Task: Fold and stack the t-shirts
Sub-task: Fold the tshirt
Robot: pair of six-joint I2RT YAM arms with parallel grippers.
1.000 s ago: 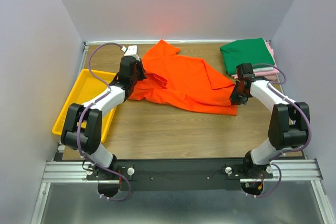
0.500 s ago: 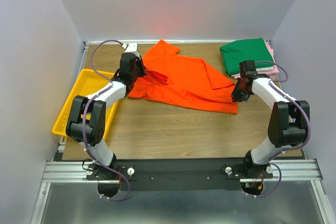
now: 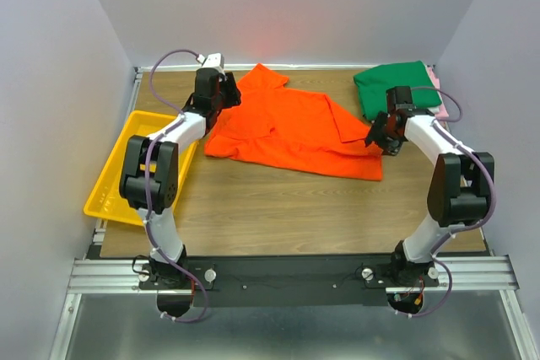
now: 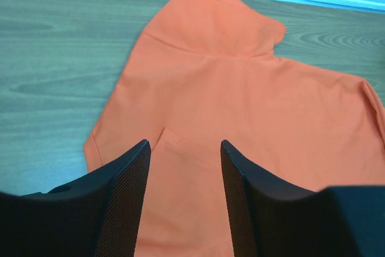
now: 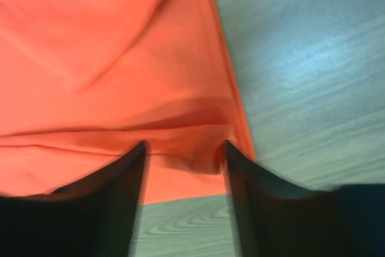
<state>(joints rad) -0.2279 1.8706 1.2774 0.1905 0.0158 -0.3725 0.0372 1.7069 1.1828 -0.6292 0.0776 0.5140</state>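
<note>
Orange t-shirt (image 3: 291, 128) lay rumpled on the surface (image 3: 278, 208) beside the yellow tray (image 3: 114, 187), my left tool (image 4: 184, 144) nearer that tray and right tool (image 5: 184, 144) farther, both wide and empty, so I judged pinching true corners mattered.

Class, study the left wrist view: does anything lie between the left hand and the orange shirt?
Nothing visible does. The left hand hangs open over the orange shirt, with only its cloth showing in the gap.

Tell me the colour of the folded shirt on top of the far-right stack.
The folded shirt is dark green, clearest in the top external view.
</note>
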